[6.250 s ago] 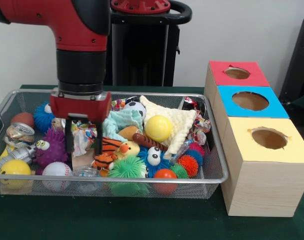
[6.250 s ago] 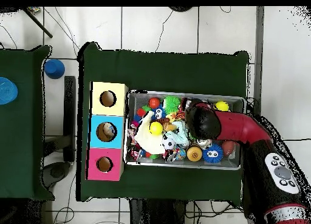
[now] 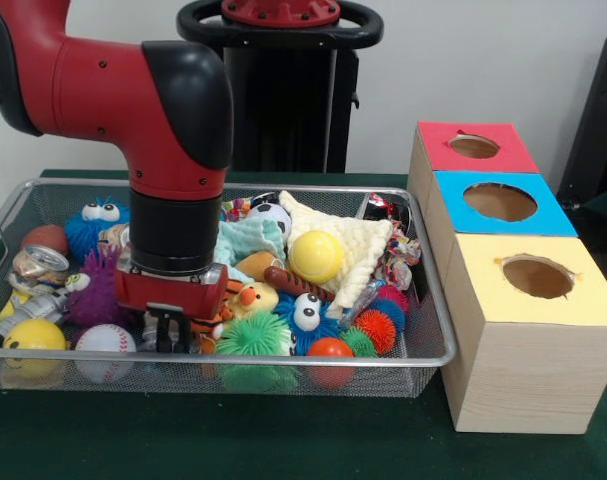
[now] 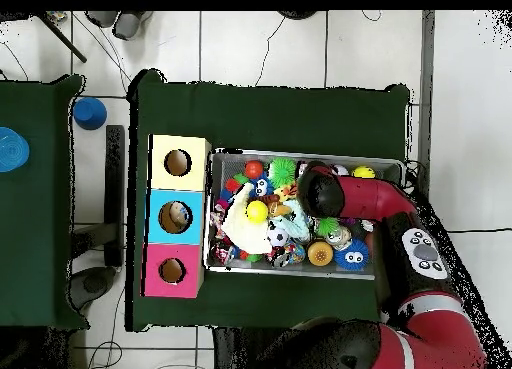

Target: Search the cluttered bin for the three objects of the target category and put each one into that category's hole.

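The silver wire-mesh bin (image 3: 283, 361) is packed with toys; it also shows in the overhead view (image 4: 392, 166). My gripper (image 3: 168, 332) hangs low in the bin's near left part, between a white baseball (image 3: 105, 341) and a green spiky ball (image 3: 253, 335). Its jaws stand a little apart and hold nothing. One see-through shiny bag (image 3: 399, 262) lies against the bin's right wall. Another shiny bag (image 3: 381, 207) seems to sit in the far right corner. A third bag shows by my gripper's fingers. The blue-faced box's hole (image 3: 499, 201) is to the right of the bin. In the overhead view the arm hides the gripper's fingers.
The red-faced box's hole (image 3: 474, 146) and the yellow-faced box's hole (image 3: 537, 277) flank the blue one. A dented can (image 3: 38, 265) lies at the bin's left. A yellow ball (image 3: 315, 256) rests on a pale cloth (image 3: 355, 240) mid-bin. Spiky balls crowd the front right.
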`<action>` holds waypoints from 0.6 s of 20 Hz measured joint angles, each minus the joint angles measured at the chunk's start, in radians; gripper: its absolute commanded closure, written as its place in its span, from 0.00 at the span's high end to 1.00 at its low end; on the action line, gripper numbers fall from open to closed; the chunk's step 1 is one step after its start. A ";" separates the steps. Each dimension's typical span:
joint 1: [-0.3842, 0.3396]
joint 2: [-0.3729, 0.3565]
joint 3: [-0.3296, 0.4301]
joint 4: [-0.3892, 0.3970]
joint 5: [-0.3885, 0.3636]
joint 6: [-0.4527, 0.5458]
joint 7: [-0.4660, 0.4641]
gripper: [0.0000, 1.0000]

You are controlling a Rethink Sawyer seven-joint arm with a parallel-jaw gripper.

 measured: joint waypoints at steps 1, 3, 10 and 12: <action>0.001 0.000 0.000 0.000 0.000 0.000 0.000 0.00; 0.002 0.002 0.000 0.000 0.000 0.000 0.000 1.00; 0.003 0.003 -0.005 0.000 -0.001 0.000 0.000 1.00; 0.003 0.003 -0.005 0.000 -0.001 0.000 0.000 1.00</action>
